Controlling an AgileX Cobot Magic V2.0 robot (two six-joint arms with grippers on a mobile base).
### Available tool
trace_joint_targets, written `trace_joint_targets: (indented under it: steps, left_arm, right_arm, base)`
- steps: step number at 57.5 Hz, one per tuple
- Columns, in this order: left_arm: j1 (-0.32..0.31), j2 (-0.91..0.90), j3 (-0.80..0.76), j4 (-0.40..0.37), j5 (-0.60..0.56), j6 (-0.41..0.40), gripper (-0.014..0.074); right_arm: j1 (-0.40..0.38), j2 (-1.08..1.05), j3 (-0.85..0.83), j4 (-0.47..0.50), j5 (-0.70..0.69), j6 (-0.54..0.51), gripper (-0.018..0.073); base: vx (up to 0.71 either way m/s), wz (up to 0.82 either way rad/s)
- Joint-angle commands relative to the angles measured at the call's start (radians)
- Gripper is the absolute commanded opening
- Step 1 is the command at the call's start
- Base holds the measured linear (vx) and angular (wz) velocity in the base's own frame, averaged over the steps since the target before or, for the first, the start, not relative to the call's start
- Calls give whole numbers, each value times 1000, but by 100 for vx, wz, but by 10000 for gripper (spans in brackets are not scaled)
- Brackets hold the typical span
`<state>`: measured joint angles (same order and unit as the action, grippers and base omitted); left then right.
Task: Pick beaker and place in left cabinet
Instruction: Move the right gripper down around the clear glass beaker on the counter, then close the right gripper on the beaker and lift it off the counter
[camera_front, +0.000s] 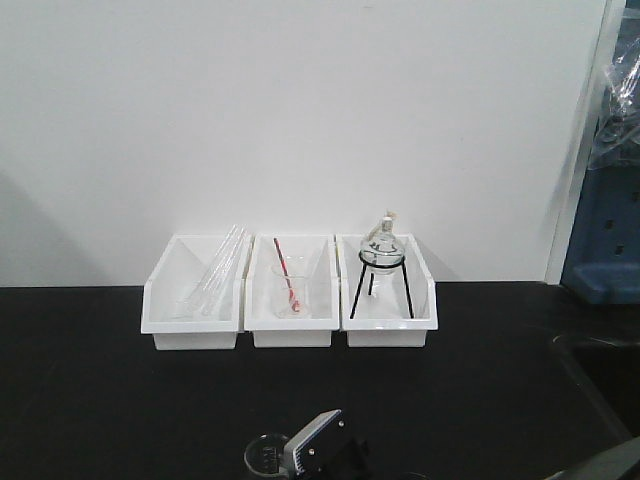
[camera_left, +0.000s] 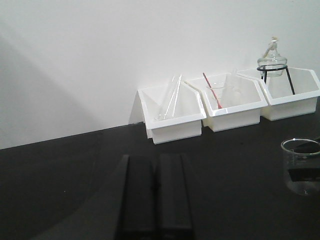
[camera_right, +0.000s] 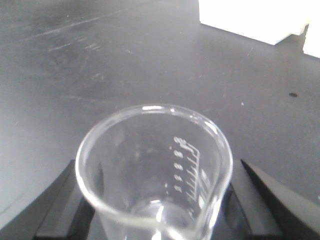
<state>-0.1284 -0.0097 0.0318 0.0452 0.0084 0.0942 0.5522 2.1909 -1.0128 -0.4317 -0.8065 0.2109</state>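
Beaker (camera_right: 154, 175) upright, bracketed by jaws of right gripper (camera_right: 159, 167); pinch cannot be told. Left gripper (camera_left: 156, 165) pressed together, beaker at 2 o'clock.

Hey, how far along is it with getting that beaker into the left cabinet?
Early stage. Done: the right claw straddles the beaker at the black bench. Whether it grips yet isn't clear. In hand: securing that grasp. Left: lifting, carrying and placing the beaker in the left cabinet, which no view shows. The left claw is shut and holds nothing.
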Motion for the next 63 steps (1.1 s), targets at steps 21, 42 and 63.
trace_joint_targets:
  steps: [21,42,63]
  left_arm:
    - [-1,-18,16,-3,-84,-3,1]
    - [-1,-18,16,-3,-84,-3,1]
    - [-1,-18,16,-3,-84,-3,1]
  right_arm:
    - [0,-50,-25,2,-90,138,313]
    - [0,-228,-25,-164,24,187,130]
    - [0,-512,-26,-285,245,447,36]
  base:
    - [0,0]
    - [0,0]
    - [0,0]
